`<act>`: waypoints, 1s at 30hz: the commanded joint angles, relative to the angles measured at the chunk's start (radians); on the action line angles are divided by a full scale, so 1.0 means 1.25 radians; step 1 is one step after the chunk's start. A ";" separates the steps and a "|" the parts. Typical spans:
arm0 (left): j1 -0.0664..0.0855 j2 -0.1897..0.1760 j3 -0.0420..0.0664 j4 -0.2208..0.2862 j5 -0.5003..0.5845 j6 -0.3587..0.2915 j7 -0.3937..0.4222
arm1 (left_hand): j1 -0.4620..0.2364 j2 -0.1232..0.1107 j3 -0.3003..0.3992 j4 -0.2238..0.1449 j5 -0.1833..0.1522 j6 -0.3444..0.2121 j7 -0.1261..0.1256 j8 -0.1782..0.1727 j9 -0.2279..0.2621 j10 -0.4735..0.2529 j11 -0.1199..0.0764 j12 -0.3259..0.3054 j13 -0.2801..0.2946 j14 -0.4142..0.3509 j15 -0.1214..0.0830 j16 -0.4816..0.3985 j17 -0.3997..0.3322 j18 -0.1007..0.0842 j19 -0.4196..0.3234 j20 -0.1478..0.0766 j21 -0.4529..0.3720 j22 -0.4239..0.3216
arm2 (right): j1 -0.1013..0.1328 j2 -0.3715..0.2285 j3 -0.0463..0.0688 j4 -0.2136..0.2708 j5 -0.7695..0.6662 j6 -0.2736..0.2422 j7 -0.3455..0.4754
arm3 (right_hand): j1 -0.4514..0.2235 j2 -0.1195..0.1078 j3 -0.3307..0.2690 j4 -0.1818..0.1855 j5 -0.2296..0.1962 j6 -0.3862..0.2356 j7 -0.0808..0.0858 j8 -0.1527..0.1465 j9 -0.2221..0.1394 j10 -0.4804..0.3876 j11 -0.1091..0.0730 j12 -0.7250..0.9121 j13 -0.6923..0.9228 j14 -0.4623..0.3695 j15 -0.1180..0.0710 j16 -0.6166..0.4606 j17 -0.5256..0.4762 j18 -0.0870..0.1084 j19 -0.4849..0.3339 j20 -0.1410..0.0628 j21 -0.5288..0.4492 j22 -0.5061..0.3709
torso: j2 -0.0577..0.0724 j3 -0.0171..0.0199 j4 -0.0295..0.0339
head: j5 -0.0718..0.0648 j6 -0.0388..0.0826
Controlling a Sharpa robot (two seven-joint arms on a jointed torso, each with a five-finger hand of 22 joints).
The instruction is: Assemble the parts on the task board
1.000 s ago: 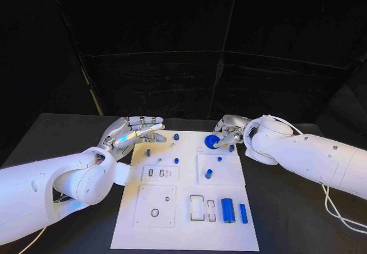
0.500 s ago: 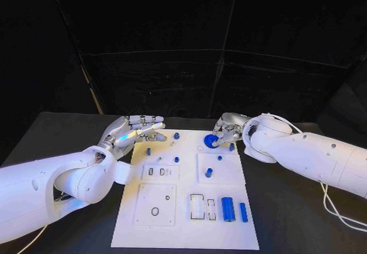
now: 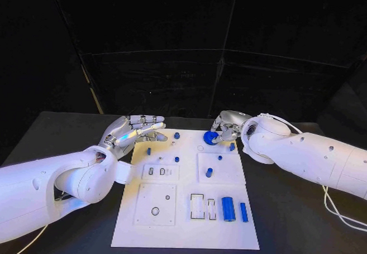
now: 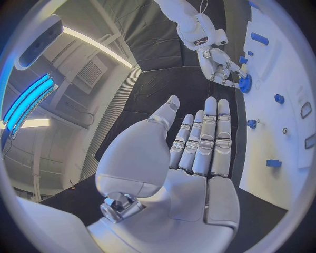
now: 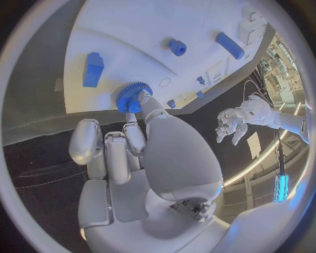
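Right hand (image 3: pixel 226 127): fingertips pinch the blue gear (image 3: pixel 211 139), at the task board's (image 3: pixel 188 228) far edge.
Left hand (image 3: pixel 135 131): fingers straight and apart, holding nothing, beside the board's far-left corner.

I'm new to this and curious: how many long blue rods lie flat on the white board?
2. A thick rod and a thinner rod lie side by side by the task board's right edge, near the robot. The right hand, holding a blue gear, may hide more.
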 commanded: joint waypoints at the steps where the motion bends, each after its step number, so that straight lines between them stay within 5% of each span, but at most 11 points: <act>1: 0.001 0.001 0.000 0.000 -0.001 0.012 0.003 | -0.001 0.009 -0.003 -0.002 -0.004 -0.006 0.017 -0.002 0.000 -0.006 -0.001 -0.001 -0.001 -0.003 0.000 0.006 0.001 0.008 0.004 -0.001 -0.005 -0.001 | 0.001 0.001 0.000 0.008 -0.036 -0.026 0.014 | 0.002 0.004 0.007 0.002 -0.006 0.029 -0.013 0.003 0.001 0.007 -0.001 0.004 0.002 0.056 -0.006 0.004 0.050 -0.006 0.008 -0.002 0.005 0.003 | 0.000 0.0002 -0.0005 | 0.000 0.000; 8: 0.001 0.000 0.000 -0.001 -0.001 0.012 0.003 | -0.001 0.009 -0.003 -0.002 -0.004 -0.006 0.017 -0.002 0.000 -0.006 -0.001 -0.001 -0.001 -0.003 0.000 0.006 0.001 0.008 0.004 -0.001 -0.005 -0.001 | 0.001 -0.004 0.000 0.045 -0.053 -0.083 0.035 | -0.009 0.000 0.016 0.004 0.003 0.039 -0.016 -0.001 -0.002 0.023 -0.004 0.021 0.027 0.058 -0.008 0.009 0.059 -0.011 0.024 -0.004 0.019 0.032 | 0.000 0.0007 -0.0005 | 0.003 -0.001; 17: 0.001 -0.002 0.000 -0.011 -0.001 0.011 0.007 | 0.001 0.010 -0.002 -0.003 -0.004 -0.007 0.017 -0.002 0.000 -0.007 -0.001 0.000 -0.001 -0.004 0.000 0.006 0.001 0.008 0.004 -0.001 -0.006 -0.001 | 0.000 0.017 0.000 0.098 -0.104 -0.101 0.036 | -0.017 -0.006 0.019 0.006 0.000 0.041 -0.016 -0.006 -0.004 0.024 -0.004 0.021 0.029 0.058 -0.008 0.010 0.060 -0.012 0.026 -0.004 0.022 0.037 | 0.001 -0.0004 0.0015 | 0.008 0.000; 30: 0.002 -0.004 0.001 -0.017 -0.001 0.011 0.008 | 0.001 0.010 -0.002 -0.003 -0.004 -0.007 0.017 -0.002 0.000 -0.007 -0.001 0.000 -0.001 -0.004 0.000 0.006 0.001 0.008 0.004 -0.001 -0.006 -0.001 | -0.003 0.105 -0.001 0.058 -0.117 -0.073 0.017 | -0.026 -0.008 0.023 0.011 -0.002 0.040 -0.015 -0.012 -0.005 0.021 -0.003 0.017 0.026 0.058 -0.008 0.010 0.059 -0.012 0.025 -0.004 0.023 0.038 | 0.000 -0.0009 0.0019 | 0.016 0.001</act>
